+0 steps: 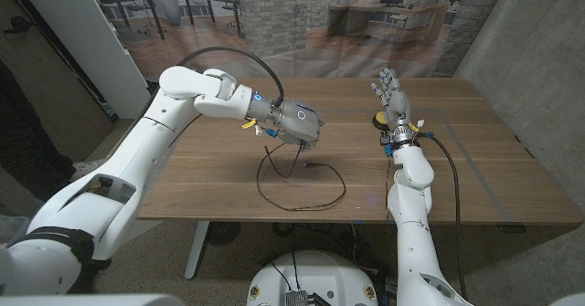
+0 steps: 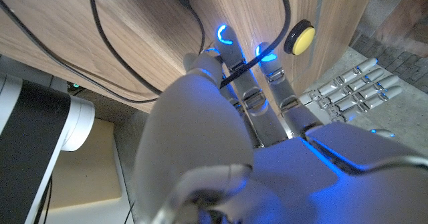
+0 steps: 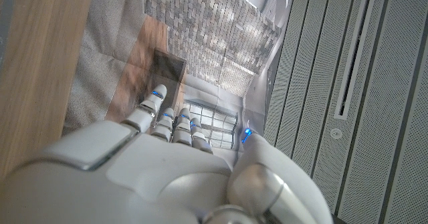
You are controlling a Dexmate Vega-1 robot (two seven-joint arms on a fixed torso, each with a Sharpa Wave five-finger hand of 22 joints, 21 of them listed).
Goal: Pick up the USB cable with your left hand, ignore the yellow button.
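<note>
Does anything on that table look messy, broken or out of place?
Nothing stands out. The thin black USB cable lies in a loose loop on the wooden table, one strand pinched by the left robot hand; that looks intended.

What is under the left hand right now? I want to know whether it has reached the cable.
The USB cable runs under the left hand; in the left wrist view it crosses between the fingers. The hand covers the grip itself.

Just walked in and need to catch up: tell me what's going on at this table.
The left robot hand is raised above the black USB cable looped on the wooden table. In the left wrist view a strand of cable crosses its fingers, so it seems to be gripping it. The right robot hand stands open, fingers up, beside the yellow button, not touching it.
</note>
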